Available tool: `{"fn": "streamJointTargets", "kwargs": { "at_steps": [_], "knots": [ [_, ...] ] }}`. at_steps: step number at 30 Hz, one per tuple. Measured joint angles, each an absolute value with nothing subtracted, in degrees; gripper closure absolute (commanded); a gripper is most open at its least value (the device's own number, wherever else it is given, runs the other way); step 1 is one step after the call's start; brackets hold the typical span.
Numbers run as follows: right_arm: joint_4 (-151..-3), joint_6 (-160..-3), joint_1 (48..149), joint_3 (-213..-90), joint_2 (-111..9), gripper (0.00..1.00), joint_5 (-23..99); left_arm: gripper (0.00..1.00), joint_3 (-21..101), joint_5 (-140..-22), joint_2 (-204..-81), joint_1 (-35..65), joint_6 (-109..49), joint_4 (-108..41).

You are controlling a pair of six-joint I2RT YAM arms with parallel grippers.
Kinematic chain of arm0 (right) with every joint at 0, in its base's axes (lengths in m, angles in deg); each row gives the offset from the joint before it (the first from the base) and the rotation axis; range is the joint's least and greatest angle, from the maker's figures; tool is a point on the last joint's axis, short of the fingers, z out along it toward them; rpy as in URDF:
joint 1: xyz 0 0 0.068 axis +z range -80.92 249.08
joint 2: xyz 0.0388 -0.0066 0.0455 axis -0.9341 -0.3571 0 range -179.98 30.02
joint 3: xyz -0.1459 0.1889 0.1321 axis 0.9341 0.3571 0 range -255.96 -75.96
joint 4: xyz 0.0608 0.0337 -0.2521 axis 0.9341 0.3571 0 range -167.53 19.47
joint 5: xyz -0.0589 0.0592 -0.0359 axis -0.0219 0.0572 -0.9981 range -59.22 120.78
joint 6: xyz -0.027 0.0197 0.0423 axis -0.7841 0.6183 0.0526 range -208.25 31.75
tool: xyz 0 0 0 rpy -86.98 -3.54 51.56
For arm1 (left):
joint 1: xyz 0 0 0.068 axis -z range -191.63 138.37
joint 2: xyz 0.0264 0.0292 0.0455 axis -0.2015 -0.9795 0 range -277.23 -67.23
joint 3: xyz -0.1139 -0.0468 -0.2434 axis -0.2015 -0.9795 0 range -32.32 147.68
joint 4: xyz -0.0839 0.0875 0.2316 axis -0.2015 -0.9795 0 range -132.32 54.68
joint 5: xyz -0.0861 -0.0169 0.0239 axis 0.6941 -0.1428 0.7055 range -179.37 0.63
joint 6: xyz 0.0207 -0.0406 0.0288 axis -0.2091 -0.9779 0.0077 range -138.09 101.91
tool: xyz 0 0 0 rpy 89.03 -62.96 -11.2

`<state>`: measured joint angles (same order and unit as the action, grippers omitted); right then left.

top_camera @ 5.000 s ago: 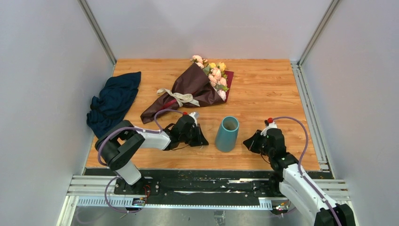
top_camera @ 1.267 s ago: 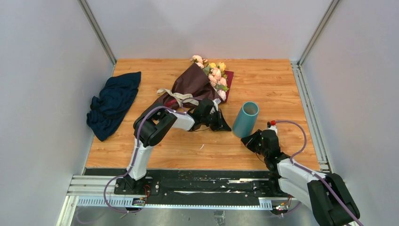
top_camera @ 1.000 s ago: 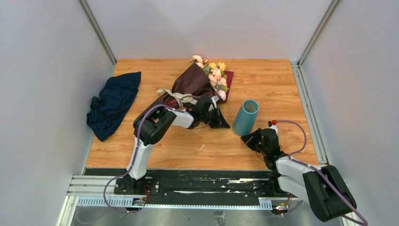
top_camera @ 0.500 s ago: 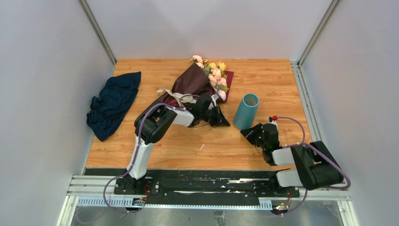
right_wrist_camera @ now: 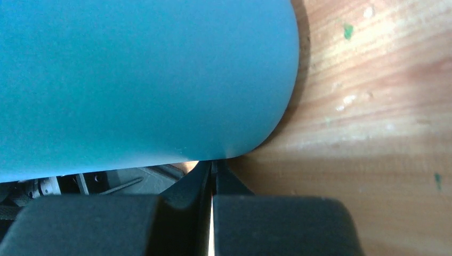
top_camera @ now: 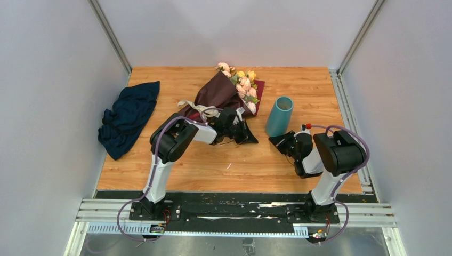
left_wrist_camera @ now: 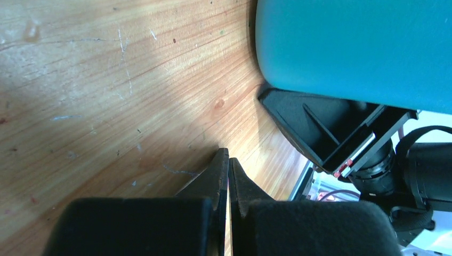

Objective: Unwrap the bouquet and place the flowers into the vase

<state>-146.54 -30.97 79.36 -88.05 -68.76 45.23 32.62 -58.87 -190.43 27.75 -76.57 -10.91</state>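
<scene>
Bouquet still wrapped and tied, vase empty: all steps remain.
Overhead: bouquet lies just behind the left gripper; vase stands just beyond the right gripper. Left wrist: gripper closed, empty, vase ahead. Right wrist: gripper closed, empty, tips at the vase's base.

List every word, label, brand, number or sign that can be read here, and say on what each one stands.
No text can be read anywhere.
The vase is plain; the bouquet wrapping and the dark cloth carry no print.
A small pale strip with red marks on the right pincer is too small to read.
</scene>
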Motion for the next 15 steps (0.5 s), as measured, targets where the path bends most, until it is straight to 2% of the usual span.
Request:
{"fn": "streamJointTargets", "kwargs": {
  "at_steps": [6, 15],
  "knots": [
    [-153.3, -29.8, 78.5, -89.6, -74.6, 1.00, 46.7, 1.00, 31.1, -58.8, -189.5, 27.3, -76.1, -10.5],
    [-154.4, -27.4, 76.4, -91.5, -77.2, 1.00, 50.2, 1.00, 29.8, -58.6, -188.7, 27.1, -75.4, -10.1]
  ]
}}
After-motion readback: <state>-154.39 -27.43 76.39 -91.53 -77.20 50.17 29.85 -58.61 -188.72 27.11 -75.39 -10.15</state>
